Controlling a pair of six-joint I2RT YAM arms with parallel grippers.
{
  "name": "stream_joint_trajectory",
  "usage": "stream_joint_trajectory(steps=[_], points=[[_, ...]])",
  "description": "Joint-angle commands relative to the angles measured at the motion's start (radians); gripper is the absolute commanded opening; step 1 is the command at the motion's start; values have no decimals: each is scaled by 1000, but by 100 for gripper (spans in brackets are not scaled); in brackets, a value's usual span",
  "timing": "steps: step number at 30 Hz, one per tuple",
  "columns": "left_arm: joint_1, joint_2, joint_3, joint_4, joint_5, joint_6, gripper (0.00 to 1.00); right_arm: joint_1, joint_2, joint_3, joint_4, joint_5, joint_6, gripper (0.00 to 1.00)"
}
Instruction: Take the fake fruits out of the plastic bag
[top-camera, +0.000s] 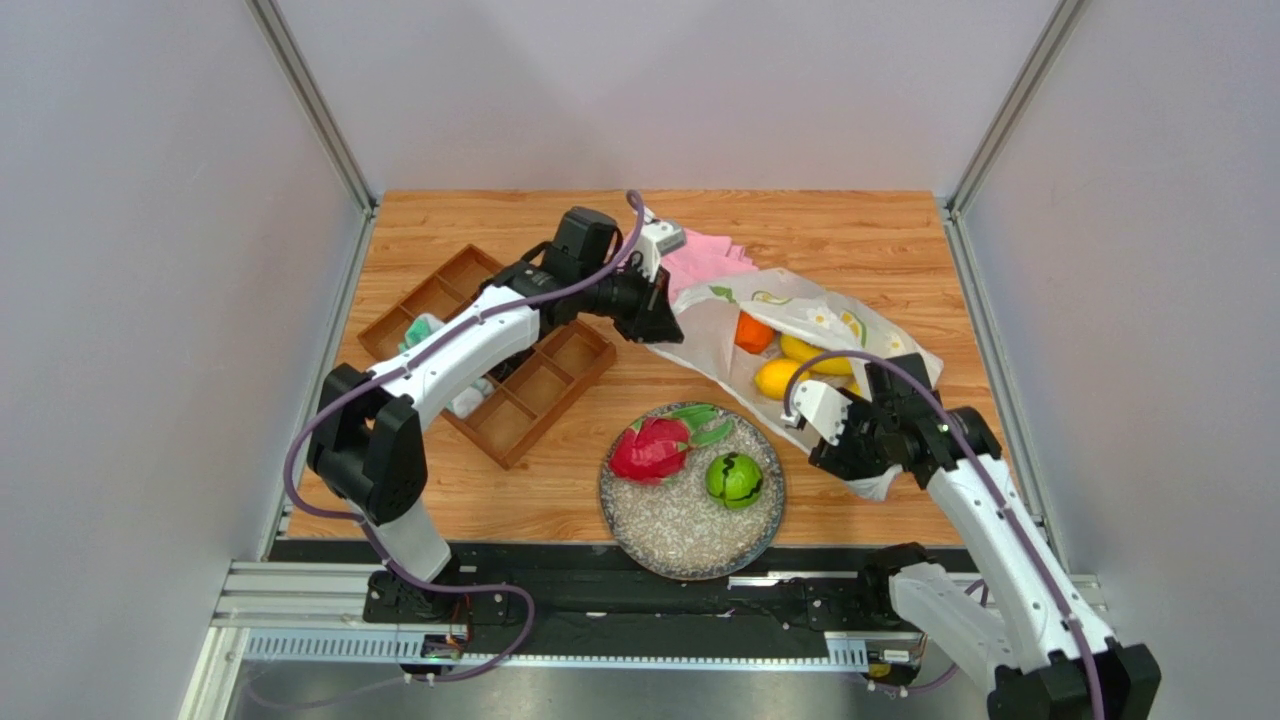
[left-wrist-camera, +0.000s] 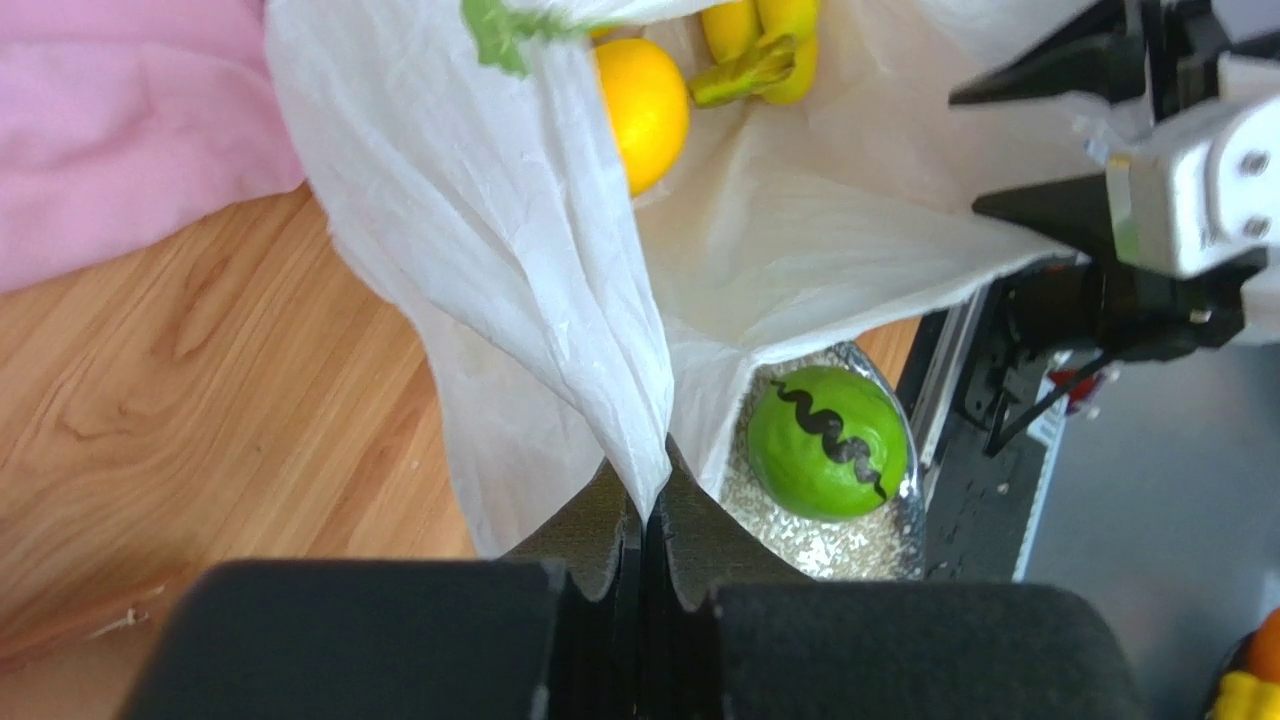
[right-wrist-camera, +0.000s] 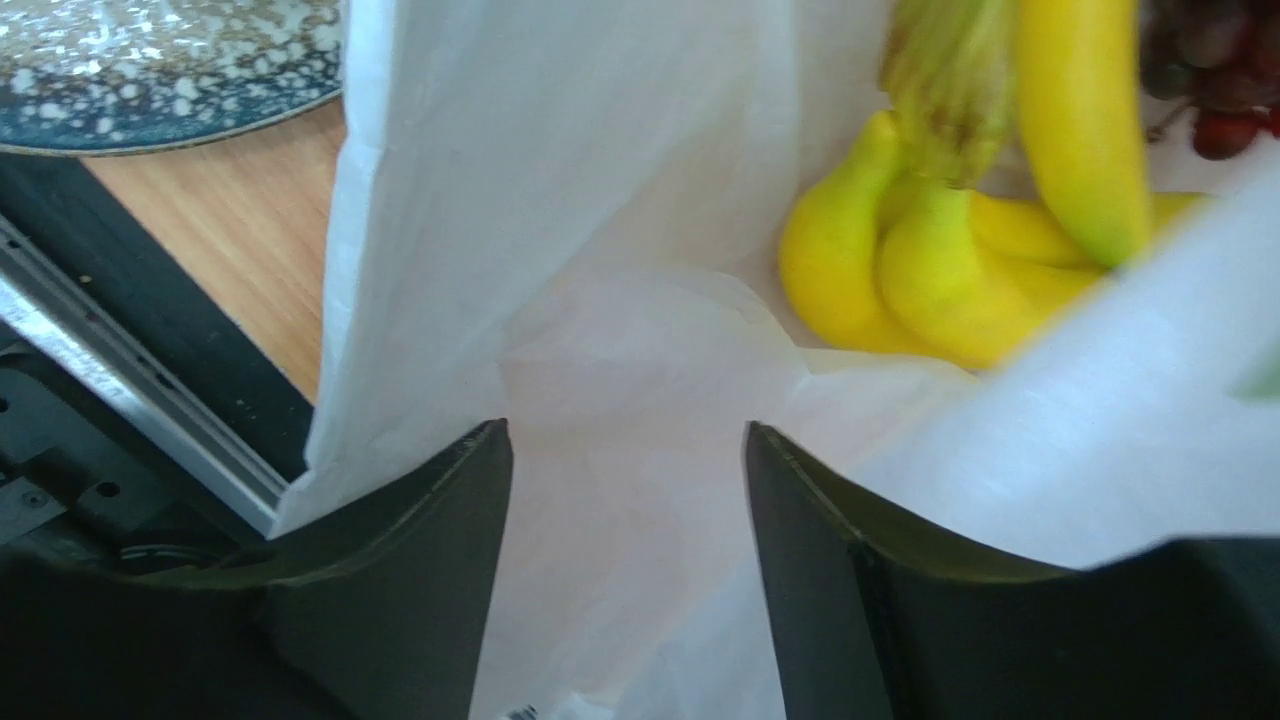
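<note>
The thin translucent white plastic bag, on the wooden counter, is pinched at its rim by the closed left gripper, seemingly to hold its mouth up for the open right gripper; yellow plastic bananas and a round orange-yellow plastic fruit lie inside.

One dragon fruit, one green round fruit, one plate. One plastic bag holding one red-orange piece, one orange, one banana bunch, perhaps one grape cluster, mostly cropped.
</note>
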Motion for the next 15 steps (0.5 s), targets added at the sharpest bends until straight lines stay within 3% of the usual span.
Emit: stream_joint_trajectory(steps=[1, 6, 15], points=[[-59, -36, 42, -56, -33, 147, 0, 3, 11, 14, 196, 27, 49, 68], [-73, 10, 37, -18, -4, 130, 0, -12, 322, 231, 217, -57, 80, 68], [-82, -42, 1, -52, -30, 190, 0, -32, 631, 477, 244, -77, -12, 78]])
